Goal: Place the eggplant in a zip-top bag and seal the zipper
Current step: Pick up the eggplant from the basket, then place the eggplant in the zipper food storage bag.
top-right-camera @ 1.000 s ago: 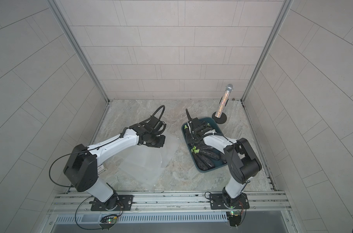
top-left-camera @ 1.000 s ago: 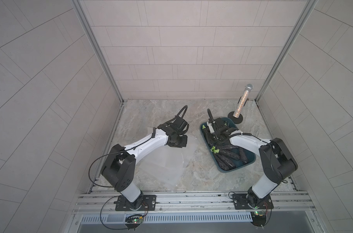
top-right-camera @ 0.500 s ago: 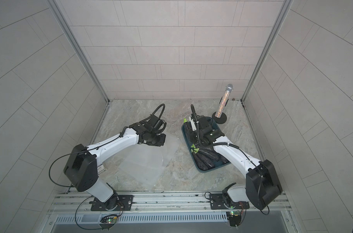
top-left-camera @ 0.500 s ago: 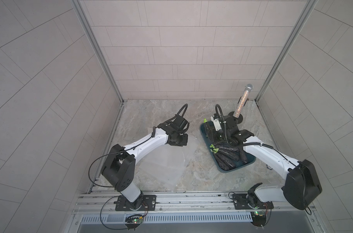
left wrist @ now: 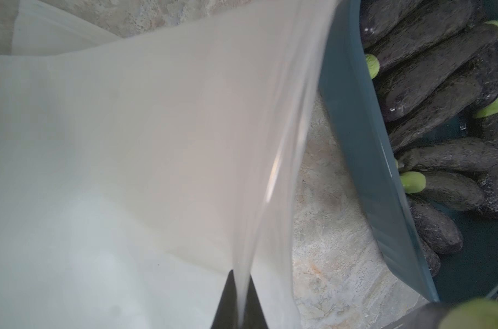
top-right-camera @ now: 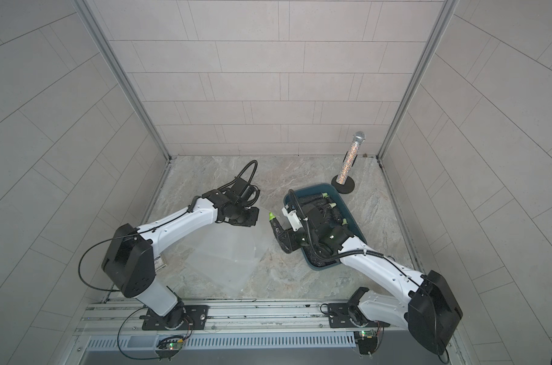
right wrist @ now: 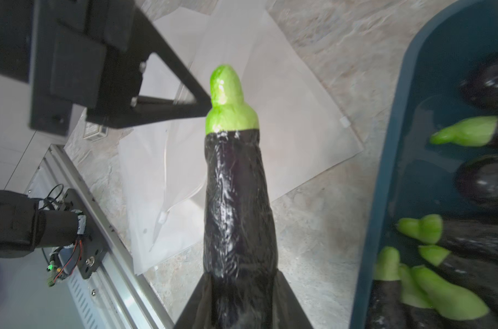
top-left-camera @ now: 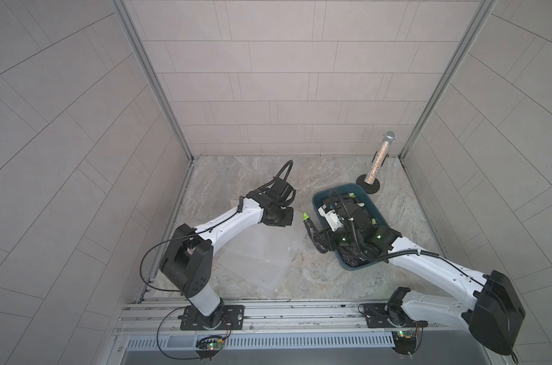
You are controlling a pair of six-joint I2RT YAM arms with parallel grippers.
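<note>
Right wrist view shows the eggplant (right wrist: 238, 193) clamped at its dark butt end in our right gripper (right wrist: 240, 277), green stem leading. A second ago that gripper was down among the other eggplants (left wrist: 430, 71) in the teal bin (top-left-camera: 319, 197). Now we have lifted one clear and swung it over the bin's rim toward the zip-top bag (left wrist: 128, 142), so the pick is done and insertion comes next.

Our left gripper (left wrist: 241, 284) is clenched on the bag's edge, unchanged over that second, holding the film lifted off the marble tabletop (top-left-camera: 236, 177). In both top views the stem tip sits just beside the left gripper's body, apart from it.

We cannot tell whether the bag's mouth is parted: the left wrist view shows film running in folds away from the pinch, with a second layer beside it. We judge that to be the main obstacle, since a closed mouth would simply be pushed aside. Spare bags (right wrist: 304, 134) lie flat underneath and could snag the stem. The glittery microphone (top-left-camera: 377, 161) on its stand is well apart, behind the bin.
</note>
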